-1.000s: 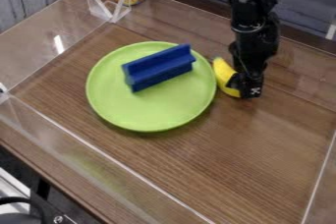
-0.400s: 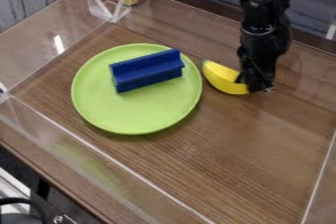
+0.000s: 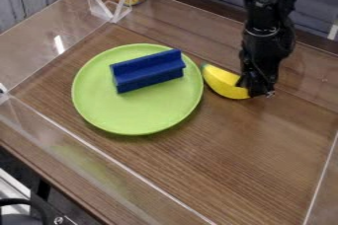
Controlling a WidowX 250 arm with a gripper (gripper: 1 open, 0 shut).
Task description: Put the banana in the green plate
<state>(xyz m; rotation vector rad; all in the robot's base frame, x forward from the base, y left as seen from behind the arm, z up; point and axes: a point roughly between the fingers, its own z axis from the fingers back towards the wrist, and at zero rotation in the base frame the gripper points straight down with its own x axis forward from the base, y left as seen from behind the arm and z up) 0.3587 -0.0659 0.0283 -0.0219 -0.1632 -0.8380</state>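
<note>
Camera view: taking the lime-green plate (image 3: 132,115) as landmark, the yellow toy banana (image 3: 224,82) lies just beside its rim, on the wooden table (image 3: 199,165). The black gripper (image 3: 251,89) is down at the banana's far end from the plate; whether its fingers are clamped on it, I cannot tell. Inside the plate sits a blue rectangular block (image 3: 148,70).

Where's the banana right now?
In the camera view, the yellow banana lies on the wooden table, just right of the green plate, its right end at the black gripper.
</note>
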